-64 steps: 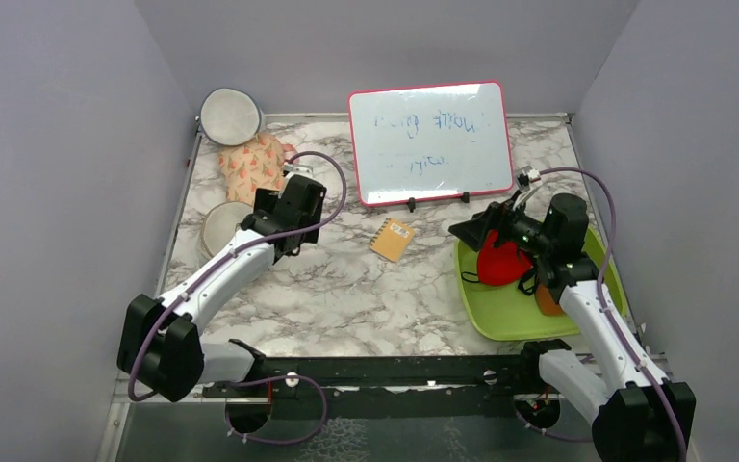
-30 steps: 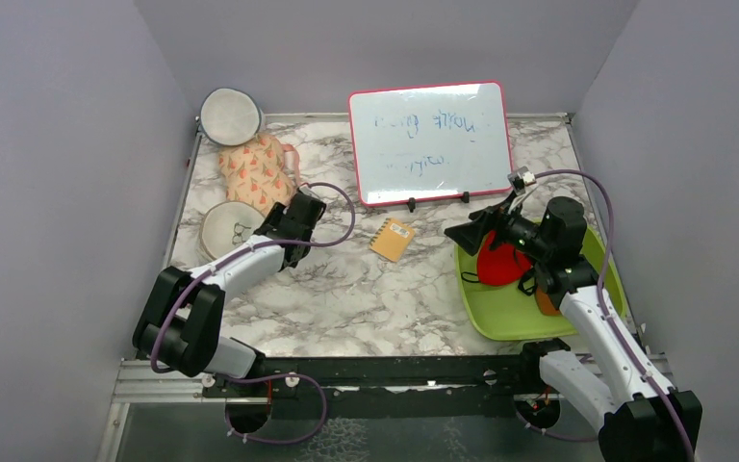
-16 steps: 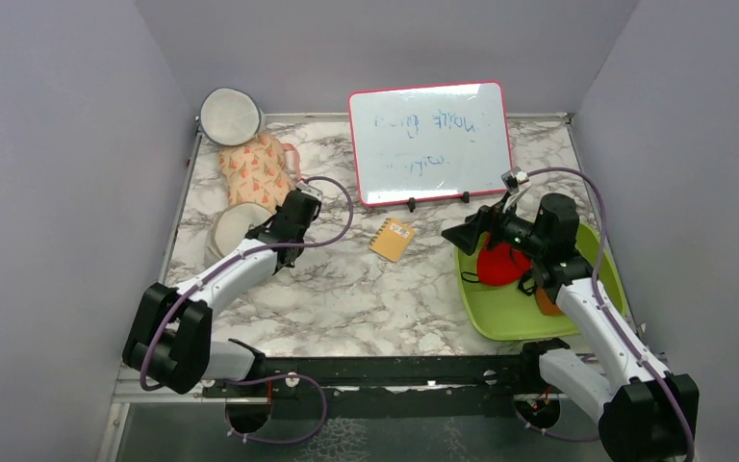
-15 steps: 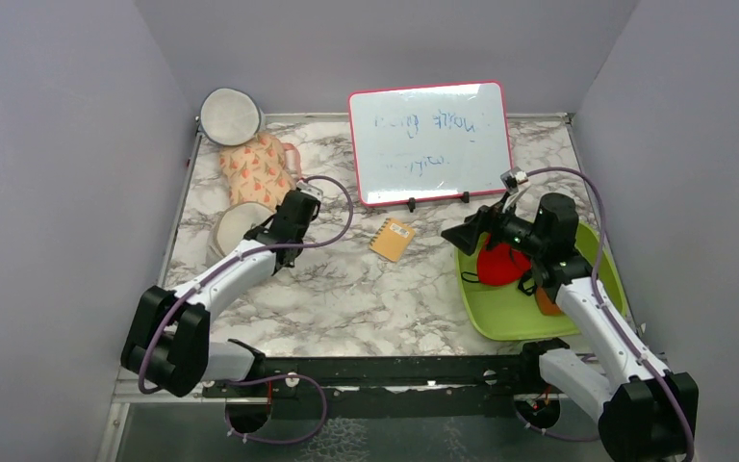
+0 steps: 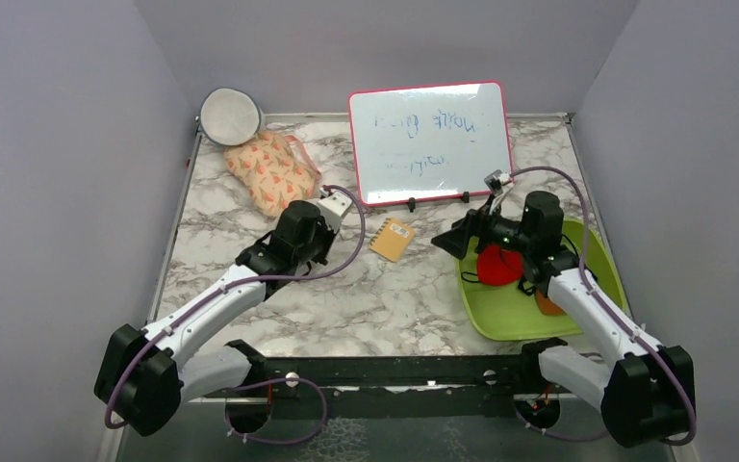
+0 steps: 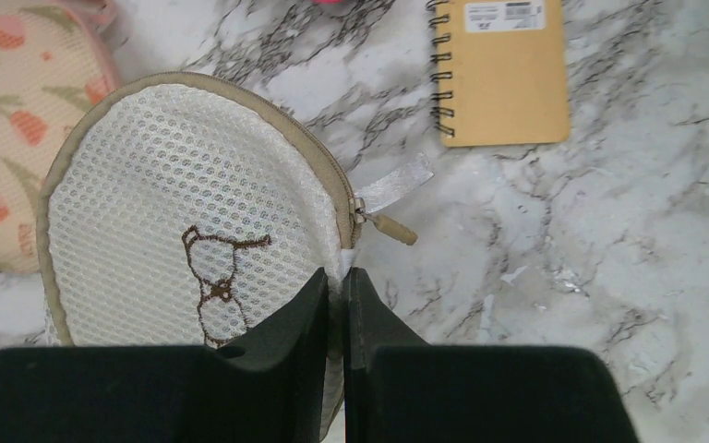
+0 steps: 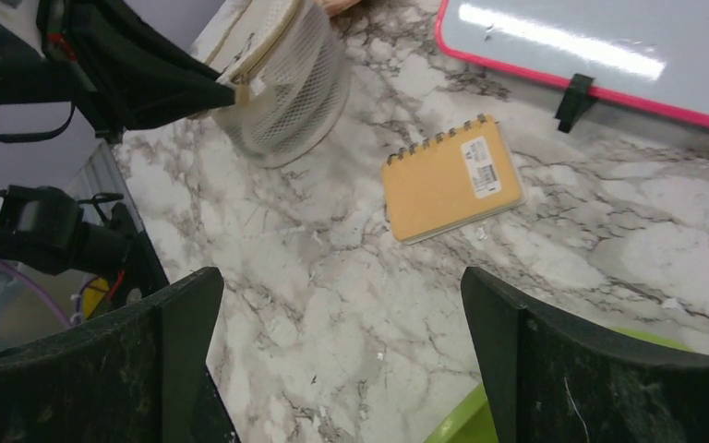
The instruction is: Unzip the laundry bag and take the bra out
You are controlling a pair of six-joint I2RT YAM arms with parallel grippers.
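Left gripper (image 6: 336, 275) is pinched down to a sliver of a gap, its two black wedge-shaped fingers nipping the right-hand rim of the laundry bag (image 6: 175, 185). That bag is a round, soft pouch of white honeycomb mesh edged with a tan fabric band, and a brown stitched squiggle (image 6: 214, 275) marks the face turned to the wrist camera. A small tan zip pull (image 6: 394, 229) juts from the rim just beyond the fingertips, with a shiny white ribbon tab (image 6: 397, 183) beside it. Seen from the right wrist, the bag is tipped up on edge in that grip over the grey-veined marble table (image 7: 332, 249); whether its lower rim touches the top I cannot tell. It sits left of the table's middle, just beside a peach floral pouch (image 5: 271, 171) and near an orange spiral-bound notepad (image 5: 392, 238) lying flat.

Right gripper (image 7: 342, 277) stands spread wide with nothing between its fingers, over bare marble beside the notepad. To the right of its fingers a smooth lime-green tray (image 5: 592, 279) holds a rumpled red cloth (image 5: 496, 265). A glossy pink-framed whiteboard (image 5: 430, 140) leans at the back
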